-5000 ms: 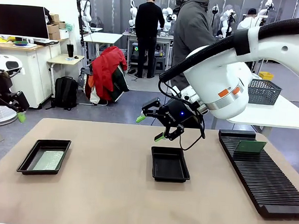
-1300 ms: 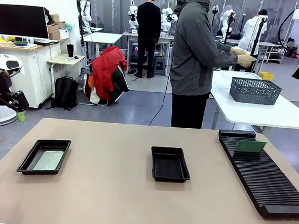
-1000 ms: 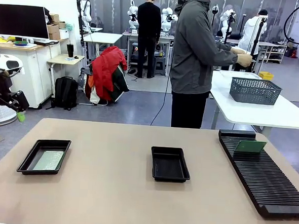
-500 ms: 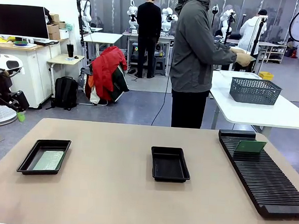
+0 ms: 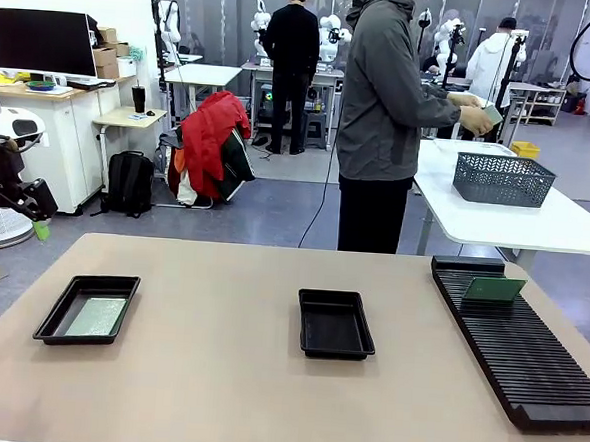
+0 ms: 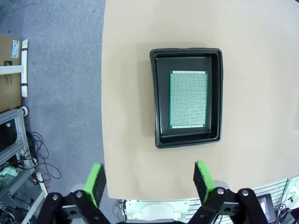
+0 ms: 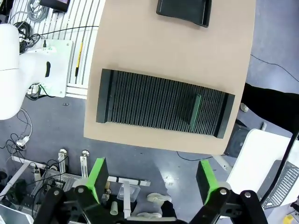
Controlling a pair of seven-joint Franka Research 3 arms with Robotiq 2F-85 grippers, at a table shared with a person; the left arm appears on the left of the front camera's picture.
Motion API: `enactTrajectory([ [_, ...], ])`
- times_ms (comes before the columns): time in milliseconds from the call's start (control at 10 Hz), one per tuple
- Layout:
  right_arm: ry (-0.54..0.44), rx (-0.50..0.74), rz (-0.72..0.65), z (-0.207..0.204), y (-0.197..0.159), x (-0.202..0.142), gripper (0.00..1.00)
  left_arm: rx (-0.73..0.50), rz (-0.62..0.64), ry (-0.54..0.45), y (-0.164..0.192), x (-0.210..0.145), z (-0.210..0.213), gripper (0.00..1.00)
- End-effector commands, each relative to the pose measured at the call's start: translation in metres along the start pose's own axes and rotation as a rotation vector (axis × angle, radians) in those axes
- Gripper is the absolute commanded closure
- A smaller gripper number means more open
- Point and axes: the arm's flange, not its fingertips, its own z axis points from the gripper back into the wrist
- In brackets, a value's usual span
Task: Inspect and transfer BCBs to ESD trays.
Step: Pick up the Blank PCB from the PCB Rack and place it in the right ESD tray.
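Pose: left fingers (image 6: pixel 97 184) wide, pointing down over ESD tray (image 6: pixel 160 98) | right fingers (image 7: pixel 98 179) wide — over rack (image 7: pixel 149 105)

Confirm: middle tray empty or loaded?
Empty. The middle tray has a bare black floor in the front view, nothing lying in it. The left tray, by contrast, holds a green board.

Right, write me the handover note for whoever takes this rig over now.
Left gripper: open, empty, above the left ESD tray.
Right gripper: open, empty, above the slotted rack.
Done: BCB lying flat in that tray.
Left: centre ESD tray is empty; another BCB stands in the rack; the person beyond the far edge holds something small and green, possibly a board.
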Motion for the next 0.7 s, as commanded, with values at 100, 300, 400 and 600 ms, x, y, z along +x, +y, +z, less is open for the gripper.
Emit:
enactTrajectory([
  [100, -0.001, 0.007, 0.003, 0.0004, 0.0021, 0.0005, 0.0, -0.009, -0.014, -0.011, 0.0014, 0.0003, -0.0026, 0.0],
  [300, -0.001, 0.007, 0.003, 0.0004, 0.0021, 0.0005, 0.0, -0.009, -0.014, -0.011, 0.0014, 0.0003, -0.0026, 0.0],
  [400, -0.001, 0.007, 0.003, 0.0004, 0.0021, 0.0005, 0.0, -0.009, -0.014, -0.011, 0.0014, 0.0003, -0.0026, 0.0],
  [600, 0.0, 0.0, 0.0, 0.0, 0.0, 0.0, 0.0, -0.009, -0.014, -0.011, 0.0014, 0.0003, -0.0026, 0.0],
])
